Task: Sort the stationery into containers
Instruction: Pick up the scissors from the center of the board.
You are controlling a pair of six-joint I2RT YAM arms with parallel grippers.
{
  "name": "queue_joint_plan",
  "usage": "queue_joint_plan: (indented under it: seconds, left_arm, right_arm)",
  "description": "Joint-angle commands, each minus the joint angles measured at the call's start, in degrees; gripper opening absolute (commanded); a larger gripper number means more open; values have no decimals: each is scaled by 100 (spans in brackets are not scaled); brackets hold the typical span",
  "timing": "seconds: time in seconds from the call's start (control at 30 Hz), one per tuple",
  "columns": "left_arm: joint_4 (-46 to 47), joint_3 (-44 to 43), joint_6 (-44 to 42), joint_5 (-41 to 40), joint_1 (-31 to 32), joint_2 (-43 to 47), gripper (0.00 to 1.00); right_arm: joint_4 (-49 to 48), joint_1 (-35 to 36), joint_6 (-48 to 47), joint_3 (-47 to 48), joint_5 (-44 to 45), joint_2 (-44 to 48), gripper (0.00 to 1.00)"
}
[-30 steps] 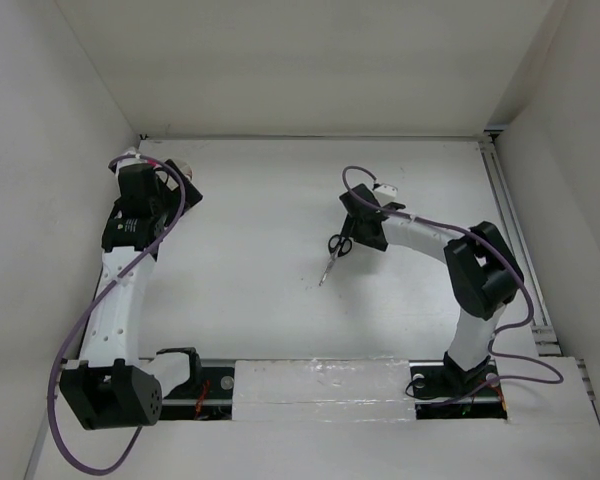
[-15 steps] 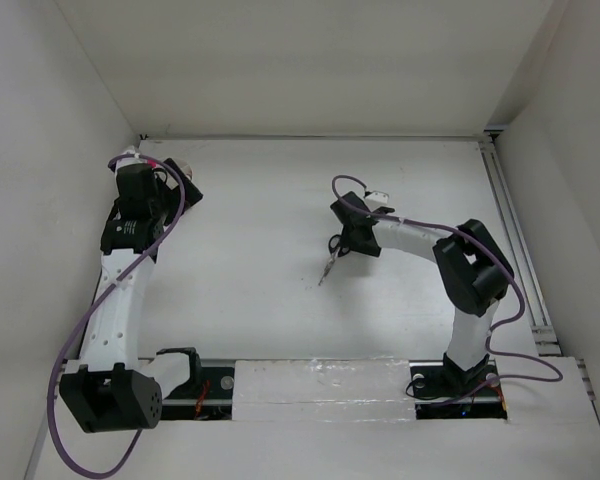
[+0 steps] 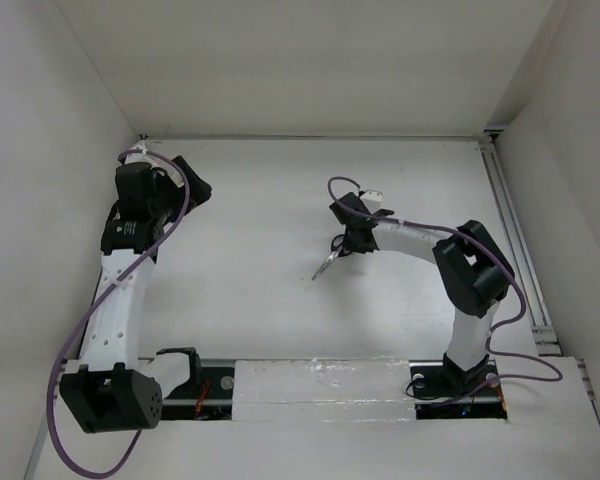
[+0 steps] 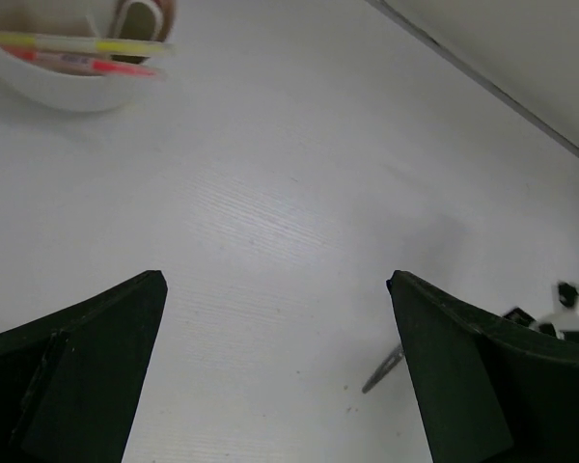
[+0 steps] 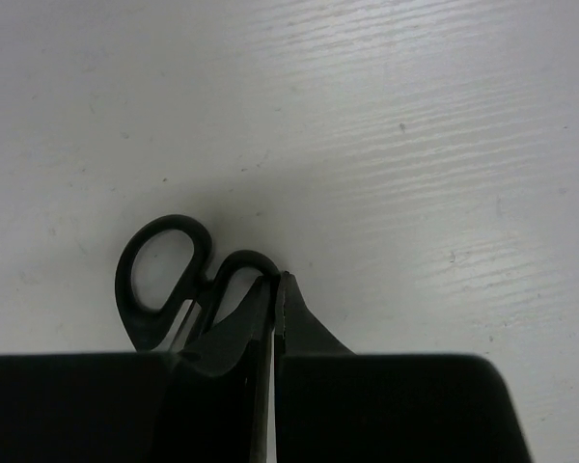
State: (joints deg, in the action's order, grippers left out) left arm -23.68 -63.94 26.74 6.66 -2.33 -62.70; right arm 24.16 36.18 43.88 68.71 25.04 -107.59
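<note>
Looking down into a plain white box of a room, facing bare walls [image 3: 310,60] on three sides of a white table [image 3: 260,200]. Noticing, up close, faint streaks and small specks in that surface.

Finding the cup [image 4: 39,85] toward the far left corner, holding a yellow stick [image 4: 77,43] and a pink pen [image 4: 101,67] side by side. Finding the left tool [image 4: 275,282] near the cup, gaping as wide as can be, gripping nothing, hanging over bare table.

Crossing open white surface rightward and reaching the scissors [image 5: 205,278] near the table's middle, well apart from the cup. Seeing their blades pointing toward the near edge and leftward.

Seeing the right tool [image 5: 274,283] squeezed down to a hairline slit, pinching the rim of one black handle loop and leaving the other loop free beside it.

Ending at a metal rail [image 3: 510,230] along the table's right edge, just beside the right wall.
</note>
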Motion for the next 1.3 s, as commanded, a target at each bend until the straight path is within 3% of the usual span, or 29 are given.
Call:
queue_joint_plan:
  seconds: [0.0,0.17,0.23,0.33,0.5,0.87,1.1,1.27]
  left_arm:
    - [671,154,-275,1511,4,12,100]
    - [1303,434,-336,3995,4,-392,100]
    - [1717,488,-284,4500,57,-392,100]
    - [1788,480,-257,4862,390,-392,100]
    - [2183,725,-196,5381,391,-340,100]
    - [2517,840,-125,5759,391,-340,97]
    - [2447,892,-125,5698,391,-339,74]
    - [2395,892,-125,5698,391,-392,49]
  right_arm:
    - [-570,151,-581,-121,-412,369,0]
    - [-869,293,-1135,-42,-639,1283,0]
    - [-869,441,-1250,133,-711,1433,0]
    - [-869,739,-1426,634,-763,1557,0]
    - [-703,1092,-1724,1661,-903,1443,0]
    - [-834,1689,-1936,2287,-1247,1443,0]
    - [-887,1883,-1988,2498,-1247,1320,0]
    - [-764,2007,-2041,2780,-940,1092,0]
